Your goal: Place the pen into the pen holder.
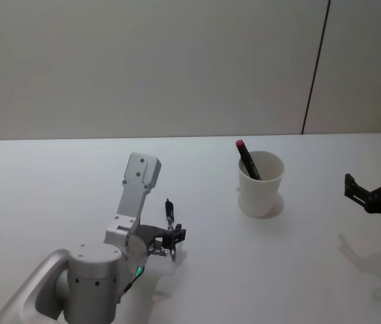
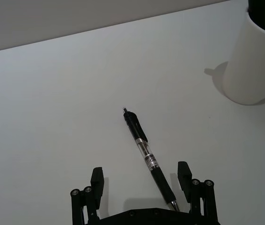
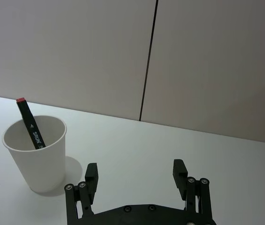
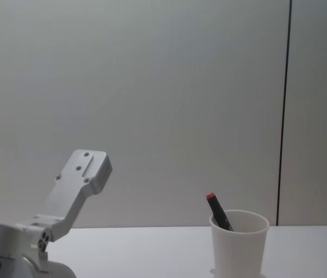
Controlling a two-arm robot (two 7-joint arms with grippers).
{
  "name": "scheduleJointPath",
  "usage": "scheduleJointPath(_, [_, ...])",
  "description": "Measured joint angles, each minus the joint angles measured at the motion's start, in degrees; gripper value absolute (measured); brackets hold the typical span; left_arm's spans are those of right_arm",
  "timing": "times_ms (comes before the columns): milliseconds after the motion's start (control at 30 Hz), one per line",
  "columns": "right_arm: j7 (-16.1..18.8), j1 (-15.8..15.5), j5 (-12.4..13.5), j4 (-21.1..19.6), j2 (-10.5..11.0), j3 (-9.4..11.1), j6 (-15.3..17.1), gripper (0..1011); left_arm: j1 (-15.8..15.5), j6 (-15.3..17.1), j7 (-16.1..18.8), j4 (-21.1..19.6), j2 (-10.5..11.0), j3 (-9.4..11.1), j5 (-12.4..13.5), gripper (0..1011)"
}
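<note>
The pen holder, a white paper cup (image 1: 261, 189), stands on the table right of centre, also seen as the cup (image 3: 36, 157) and the cup (image 4: 238, 243). The pen, a black marker with a red tip (image 1: 247, 160), leans inside it, tip above the rim (image 3: 29, 124) (image 4: 218, 211). A second pen, a black click ballpoint (image 2: 148, 157), lies flat on the table (image 1: 169, 212). My left gripper (image 2: 140, 180) is open just over it, one finger on each side of its near end (image 1: 168, 241). My right gripper (image 3: 135, 171) is open and empty, to the right of the cup (image 1: 372, 179).
The white table (image 1: 55, 182) stretches wide around the cup, and a plain wall with one dark vertical seam (image 1: 315, 67) stands behind it. My left arm's grey links (image 1: 133, 202) rise at the front left.
</note>
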Motion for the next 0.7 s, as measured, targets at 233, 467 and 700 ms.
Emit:
scheduleJointPath(233, [0.0,0.0,0.0,0.0,0.0,0.0,0.0,1001,-1.0,0.0,-0.3,2.2,-1.2,0.1,0.7,1003])
scheduleJointPath(467, [0.0,0.0,0.0,0.0,0.0,0.0,0.0,1002,-1.7,-0.1,-0.3,3.7,-2.0,0.2,1.5,1003])
scheduleJointPath(700, [0.0,0.0,0.0,0.0,0.0,0.0,0.0,1002,-2.4,0.4,-0.1,5.4,-3.0,0.3,2.4,1003])
